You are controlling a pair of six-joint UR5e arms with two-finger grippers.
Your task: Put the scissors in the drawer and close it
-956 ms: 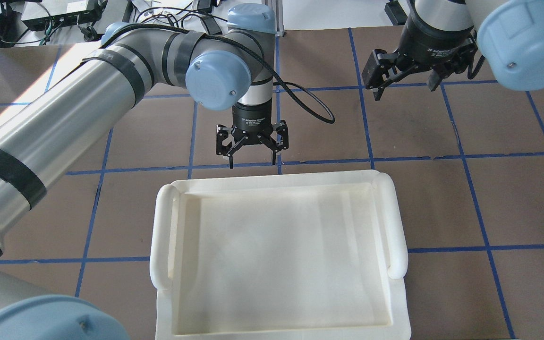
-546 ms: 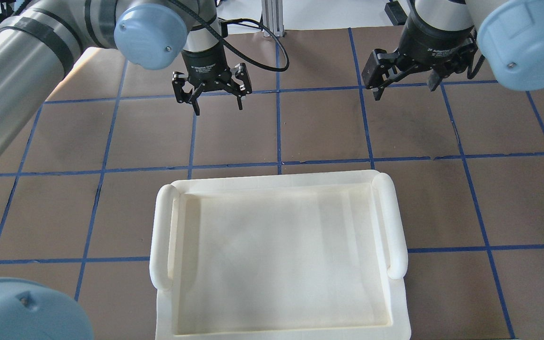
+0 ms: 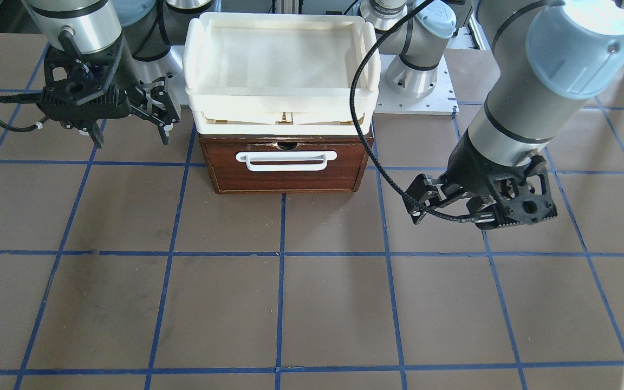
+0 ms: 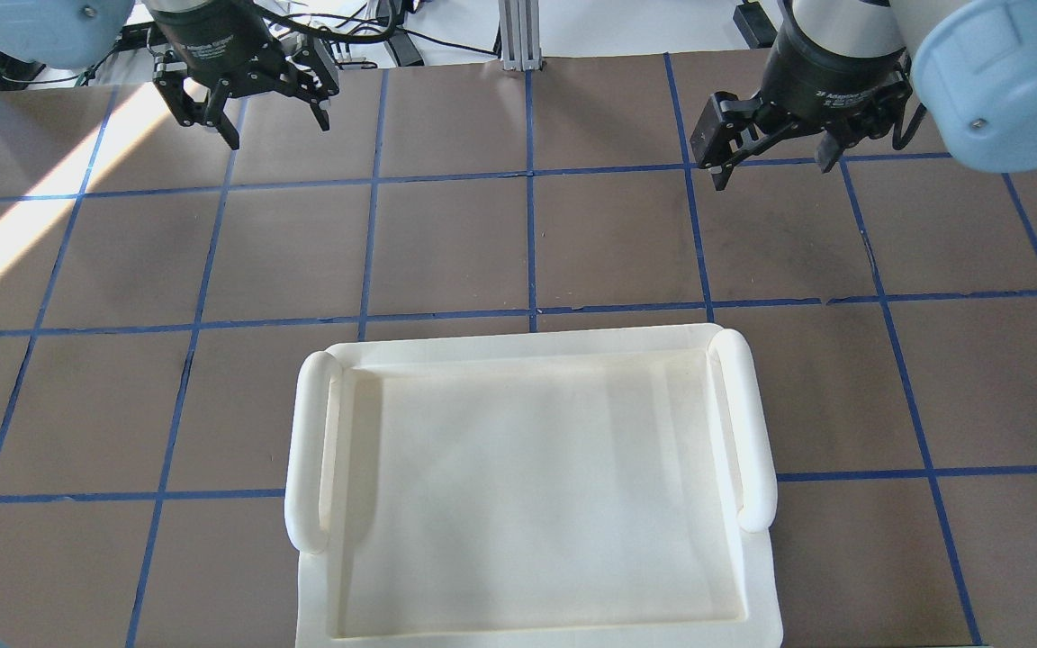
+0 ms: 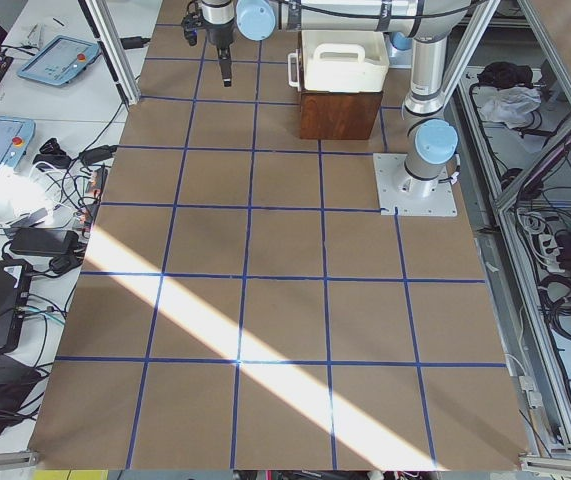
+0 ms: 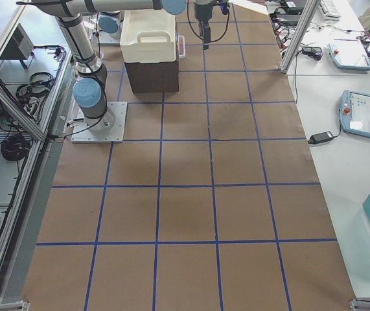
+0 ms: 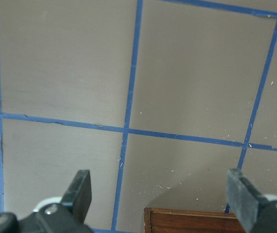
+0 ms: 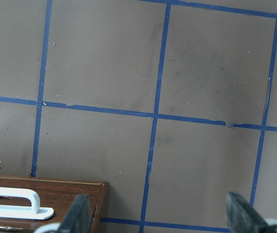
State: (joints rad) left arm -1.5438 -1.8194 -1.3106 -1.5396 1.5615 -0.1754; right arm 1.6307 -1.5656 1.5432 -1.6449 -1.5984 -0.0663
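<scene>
The drawer (image 3: 285,172) is pushed in, with its dark reddish-brown front and white bar handle (image 3: 286,161) facing away from the robot. The overhead view hides it under the tray. No scissors show in any view. My left gripper (image 4: 277,129) is open and empty, above bare table far to the drawer's left; it also shows in the front-facing view (image 3: 472,216). My right gripper (image 4: 772,171) is open and empty, above the table to the drawer's right (image 3: 132,140). The right wrist view shows the drawer front (image 8: 56,199) and handle (image 8: 12,200) at its lower left.
A white plastic tray (image 4: 307,450) with rounded side handles sits on top of the drawer box (image 3: 363,49). The brown table surface (image 4: 446,243) carries a blue tape grid. A corner of the wooden box (image 7: 191,221) shows in the left wrist view.
My left gripper has moved from just beyond the tray's far edge out to the far left of the table, staying open. The right arm has not moved.
</scene>
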